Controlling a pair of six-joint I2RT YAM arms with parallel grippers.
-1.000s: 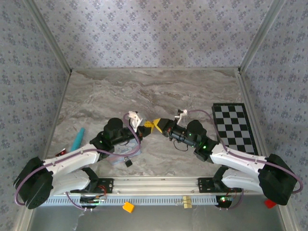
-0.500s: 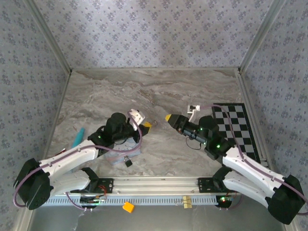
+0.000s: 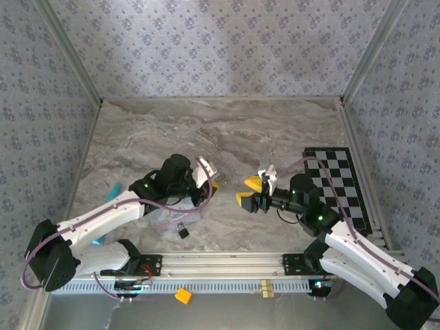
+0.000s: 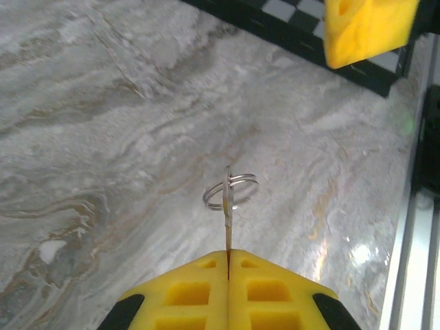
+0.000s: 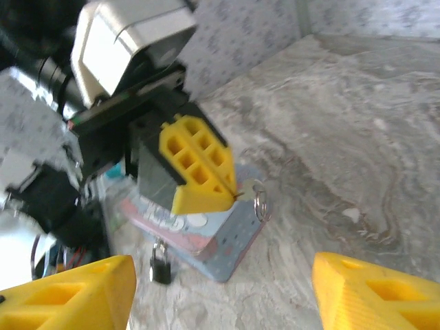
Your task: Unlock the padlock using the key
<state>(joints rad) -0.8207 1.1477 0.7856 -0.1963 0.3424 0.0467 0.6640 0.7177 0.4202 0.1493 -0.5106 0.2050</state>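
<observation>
Left gripper (image 3: 212, 184): yellow fingers (image 4: 206, 289) pressed flat together, pinching the key (image 4: 227, 223). It hangs over the far right corner of the case (image 3: 168, 218).
Key: seen edge-on from the left wrist as a thin metal strip rising out of the seam between the fingers. A double-wire key ring (image 4: 231, 189) passes through its free end. It is held above the table (image 3: 275, 130).
Right gripper (image 3: 249, 191): fingers spread wide with nothing between them. It faces the left gripper across a gap, near the middle of the table.
Padlock (image 5: 160, 267): small black body with a pale shackle, upright against the near edge of the case. It is apart from the key, on the case's opposite side. Whether the shackle is latched cannot be told.
Case: light blue, lying flat on the table under the left arm. Its top carries a red and white cartoon print, too blurred to read any wording.
Checkerboard mat: black and white squares, lying along the table's right edge.
Teal object (image 3: 115, 189): slim, at the table's left side, partly covered by the left arm.
Table: grey marbled top.
</observation>
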